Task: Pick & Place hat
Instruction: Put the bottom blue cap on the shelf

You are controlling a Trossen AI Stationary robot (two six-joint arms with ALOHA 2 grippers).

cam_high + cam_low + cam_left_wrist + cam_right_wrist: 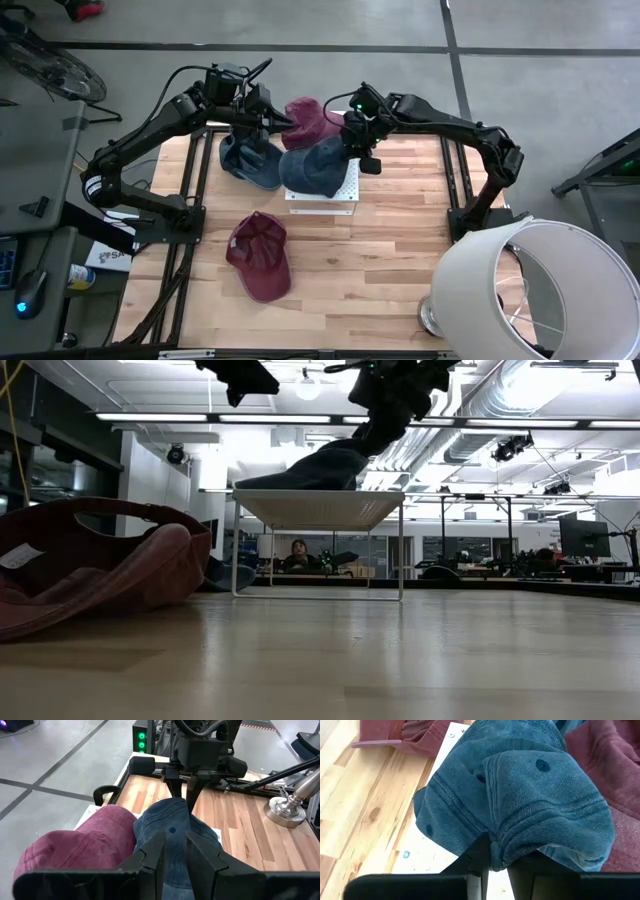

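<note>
Our right gripper (492,862) clenched on the blue hat (520,795) over the white stand (322,195), left gripper's (268,122) jaws unclear, at 11 o'clock.

The high view looks straight down on the whole table (330,270) from well above; the low view sits at table-top height, facing level across it into the room. Each wrist view looks close past its own fingers; both share the blue hat (520,795) just beyond the fingertips, also seen from above.
</note>
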